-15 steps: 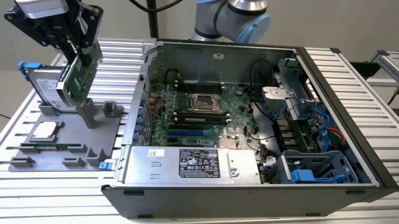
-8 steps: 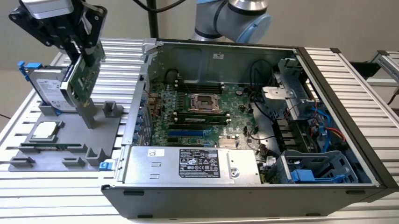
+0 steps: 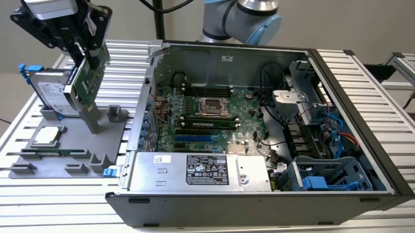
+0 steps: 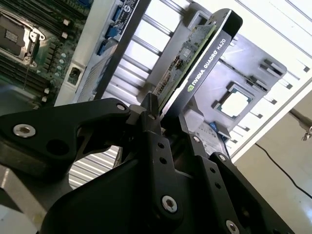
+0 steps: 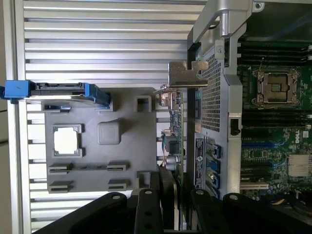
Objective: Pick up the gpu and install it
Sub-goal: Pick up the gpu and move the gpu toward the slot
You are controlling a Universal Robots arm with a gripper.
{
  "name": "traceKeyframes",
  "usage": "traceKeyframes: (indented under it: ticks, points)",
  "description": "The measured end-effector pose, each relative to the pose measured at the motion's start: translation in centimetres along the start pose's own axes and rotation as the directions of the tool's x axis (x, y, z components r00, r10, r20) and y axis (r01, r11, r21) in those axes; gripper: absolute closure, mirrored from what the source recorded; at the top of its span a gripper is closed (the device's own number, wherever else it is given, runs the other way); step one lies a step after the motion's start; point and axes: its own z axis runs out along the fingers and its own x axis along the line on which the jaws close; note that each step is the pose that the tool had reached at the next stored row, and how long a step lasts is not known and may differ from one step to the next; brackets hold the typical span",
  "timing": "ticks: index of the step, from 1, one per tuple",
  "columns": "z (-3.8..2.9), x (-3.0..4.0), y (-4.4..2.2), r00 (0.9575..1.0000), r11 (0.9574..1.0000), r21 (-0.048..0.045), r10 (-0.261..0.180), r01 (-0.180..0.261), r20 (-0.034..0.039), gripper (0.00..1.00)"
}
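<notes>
Gripper (image 4: pixel 158 111) clamped the gpu (image 4: pixel 195 53), held on edge just beyond its fingertips, over the grey tray (image 5: pixel 124 158). Second wrist view revealed the card's black cooler face beside its green board; first wrist view showed its silver end bracket (image 5: pixel 187 73) farthest from the gripper. Beside the gripper stood the open computer case (image 3: pixel 259 209).

We count one gpu (image 3: pixel 87 82), one gripper (image 3: pixel 87 51), one hard drive (image 3: pixel 55 94), one processor chip (image 3: pixel 46 136), one grey holder tray (image 3: pixel 71 145) and one open computer case (image 3: pixel 259 213).
</notes>
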Motion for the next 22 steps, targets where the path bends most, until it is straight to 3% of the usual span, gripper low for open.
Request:
traceKeyframes:
  ticks: [22]
  points:
    - [0.08,-2.23,0.05,1.0000,1.0000,0.0000,0.000,0.000,0.0000,1.00]
